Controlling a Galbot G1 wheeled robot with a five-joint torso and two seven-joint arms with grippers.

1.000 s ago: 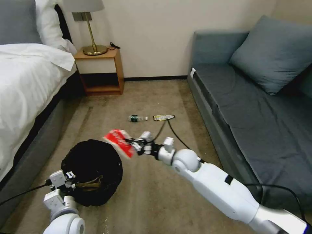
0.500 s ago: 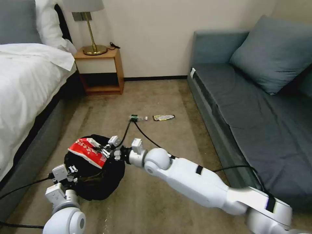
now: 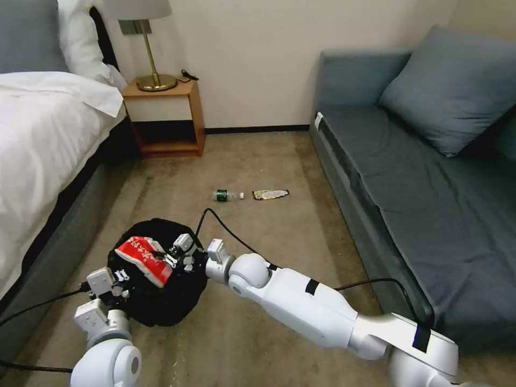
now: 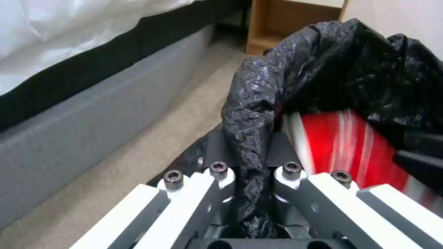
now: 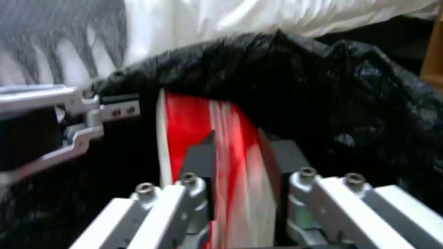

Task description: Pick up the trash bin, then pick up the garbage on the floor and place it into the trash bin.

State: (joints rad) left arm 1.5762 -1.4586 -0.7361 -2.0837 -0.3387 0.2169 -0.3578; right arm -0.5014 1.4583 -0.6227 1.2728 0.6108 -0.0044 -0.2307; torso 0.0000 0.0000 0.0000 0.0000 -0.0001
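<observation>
Black crinkled liner of the trash bin (image 3: 156,301) is pinched at its near-left rim by the left gripper (image 4: 249,173), fingers closed on the plastic, evidently to keep the mouth open. The right gripper (image 3: 171,257) reaches over that mouth, fingers opening around the red-and-white packet (image 3: 144,253), positioned for release inside. Farther off, the bottle (image 3: 227,195) and snack wrapper (image 3: 270,194) lie on the carpet.

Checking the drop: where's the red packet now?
Head view: red packet is over the open trash bin, being released by the right gripper; the left gripper grips the bin's rim.
</observation>
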